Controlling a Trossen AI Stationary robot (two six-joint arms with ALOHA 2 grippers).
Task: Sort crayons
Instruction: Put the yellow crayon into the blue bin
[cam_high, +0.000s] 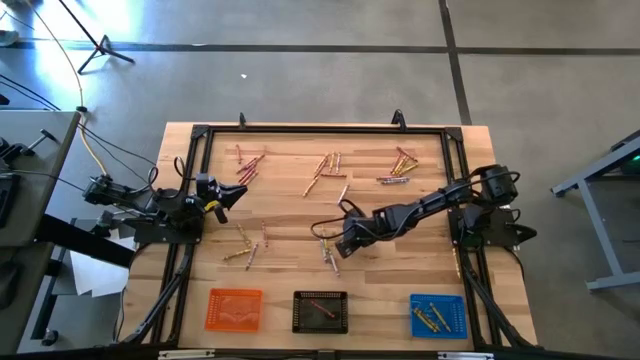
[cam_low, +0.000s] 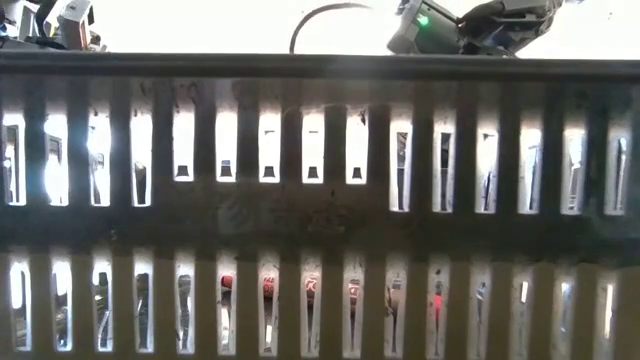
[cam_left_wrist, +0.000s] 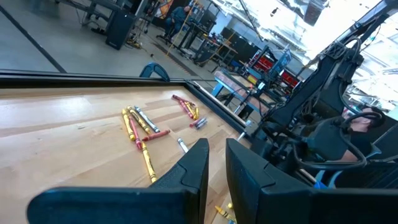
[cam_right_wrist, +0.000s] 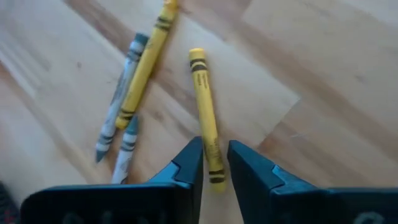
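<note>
Crayons lie in loose groups on the wooden table (cam_high: 290, 215): reddish ones far left (cam_high: 247, 163), others at far centre (cam_high: 330, 170), far right (cam_high: 398, 165) and near left (cam_high: 245, 245). My right gripper (cam_high: 336, 246) is low over the table's middle. In its wrist view it is (cam_right_wrist: 214, 163) closing around one end of a yellow crayon (cam_right_wrist: 205, 106). A second yellow crayon (cam_right_wrist: 146, 68) and two grey ones (cam_right_wrist: 118, 106) lie beside it. My left gripper (cam_high: 236, 192) waits at the left side, slightly open and empty (cam_left_wrist: 216, 163). My right gripper has the yellow crayon's near end (cam_right_wrist: 214, 163) between its two fingers, which stand on either side of the stick, across its width. The fingers slant down from the table's right. The crayon's other end (cam_right_wrist: 196, 57) lies flat against the table.
Three square trays stand along the near edge: orange (cam_high: 234, 308), black (cam_high: 320, 311) holding a red crayon, blue (cam_high: 438, 316) holding yellow crayons. The black tray's slotted wall (cam_low: 320, 210) fills the low view. A dark frame (cam_high: 320, 128) borders the table.
</note>
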